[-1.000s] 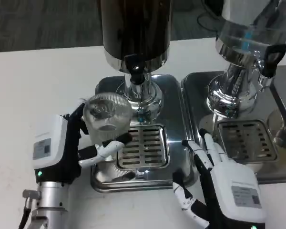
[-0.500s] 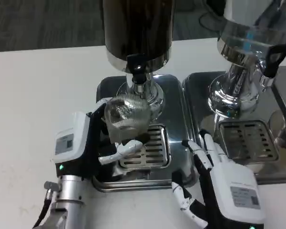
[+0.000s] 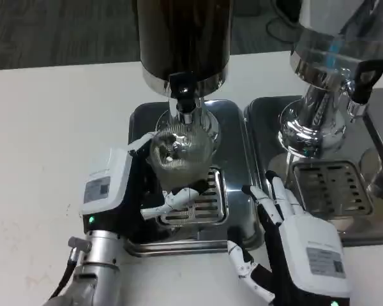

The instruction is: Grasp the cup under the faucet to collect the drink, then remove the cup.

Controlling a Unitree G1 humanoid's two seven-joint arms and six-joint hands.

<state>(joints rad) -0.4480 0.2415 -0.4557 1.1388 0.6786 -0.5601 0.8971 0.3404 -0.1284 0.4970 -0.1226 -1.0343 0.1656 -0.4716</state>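
While our left hand (image 3: 124, 197) grips the cup (image 3: 180, 152) upright, the faucet (image 3: 182, 95) sits just above and beyond its rim, almost in line. Our right hand (image 3: 293, 245) rests with fingers spread, holding nothing, off to the side.

L hand (image 3: 124, 191) low, fingers curled round, gripping. R hand (image 3: 293, 245) stands on edge, fingers apart.

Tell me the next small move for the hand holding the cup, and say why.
Probably open the fingers and let go of the cup where it stands. The left hand grips it over the drip grate, its mouth just below and in front of the faucet. The right hand rests open, free for the tap.
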